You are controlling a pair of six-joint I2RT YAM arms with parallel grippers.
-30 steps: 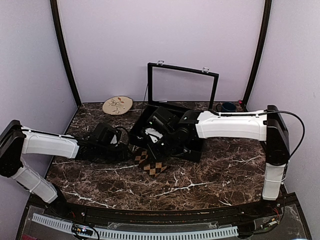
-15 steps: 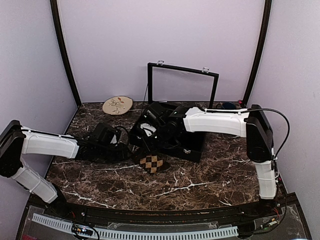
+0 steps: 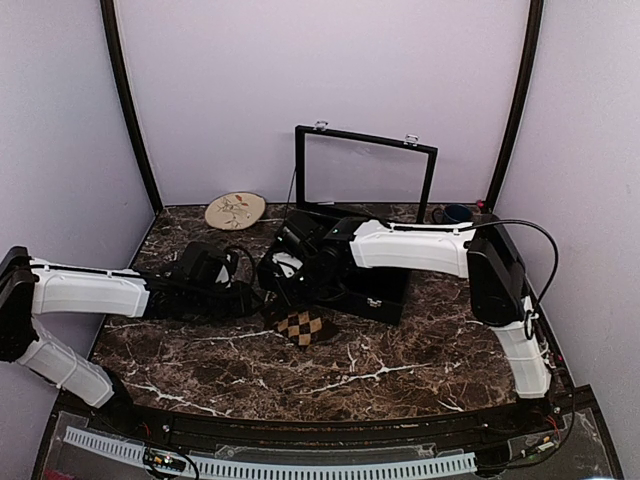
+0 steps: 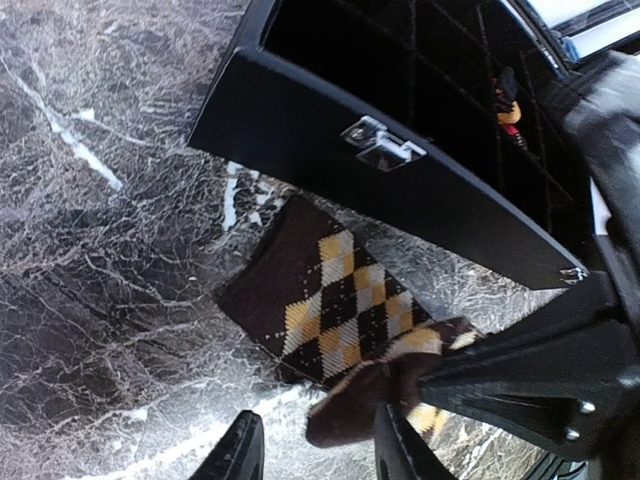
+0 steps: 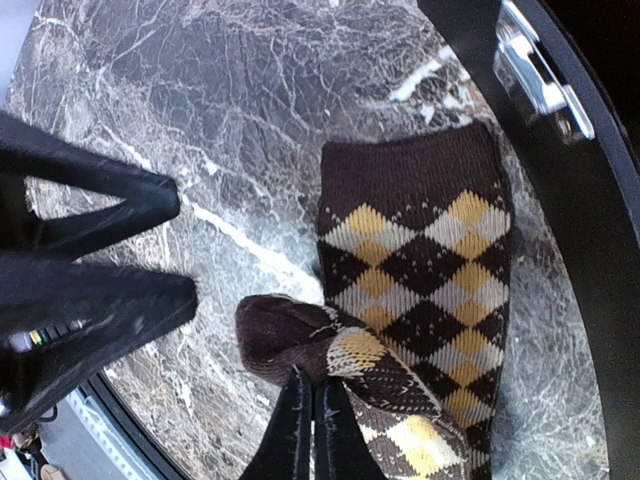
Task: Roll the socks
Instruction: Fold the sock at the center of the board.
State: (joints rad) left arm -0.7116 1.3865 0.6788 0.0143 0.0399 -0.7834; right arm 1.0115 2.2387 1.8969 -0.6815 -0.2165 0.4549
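Tan-brown sock lay partly folded near the desk's middle.

Top view: the tan-brown sock point(image 3: 303, 325) lay on the desk point(image 3: 400, 370) near its middle, just beside the black case's point(image 3: 385, 295) near wall. Left wrist: the left hand point(image 4: 318, 455) stood partly open, the sock's folded end just beyond its fingertips; a red-orange sock point(image 4: 508, 100) showed inside the case. Right wrist: the right hand point(image 5: 305, 400) was fully closed, pinching that folded end.

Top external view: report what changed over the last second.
The right arm swung its elbow leftward, drawing the right gripper left and back, shut on the end of the tan-brown sock, whose held end moved along. The left gripper stayed open beside it; the black case and plate did not move.
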